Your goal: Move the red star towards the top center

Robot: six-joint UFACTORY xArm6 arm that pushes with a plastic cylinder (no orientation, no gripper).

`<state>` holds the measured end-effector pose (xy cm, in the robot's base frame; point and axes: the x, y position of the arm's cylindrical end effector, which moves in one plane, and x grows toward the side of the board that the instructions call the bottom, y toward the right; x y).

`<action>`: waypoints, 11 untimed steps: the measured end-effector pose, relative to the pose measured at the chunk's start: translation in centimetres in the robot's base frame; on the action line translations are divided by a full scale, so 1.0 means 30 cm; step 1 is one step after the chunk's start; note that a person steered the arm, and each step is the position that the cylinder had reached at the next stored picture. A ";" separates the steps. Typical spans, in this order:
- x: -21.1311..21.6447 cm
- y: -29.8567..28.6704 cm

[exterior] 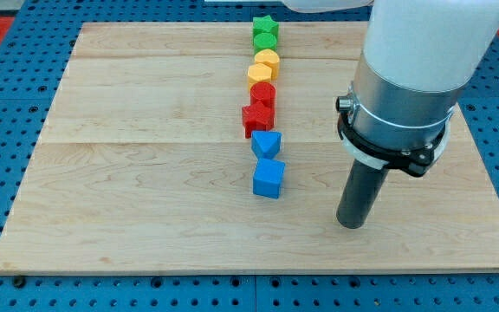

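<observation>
The red star (256, 116) lies near the middle of the wooden board (128, 173), in a column of blocks. Just above it, touching, is a red round block (264, 93). Above that are a yellow heart-like block (259, 74) and a yellow hexagon (268, 60), then a green block (265, 41) and a green star (264, 27) at the board's top edge. Below the red star are a blue triangular block (266, 143) and a blue cube (268, 178). My tip (351, 224) rests on the board to the right of the blue cube, well apart from all blocks.
The arm's white and grey body (405, 78) hangs over the board's right part. A blue perforated table (7, 104) surrounds the board.
</observation>
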<state>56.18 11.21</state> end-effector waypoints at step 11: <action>-0.439 0.003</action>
<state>43.02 11.30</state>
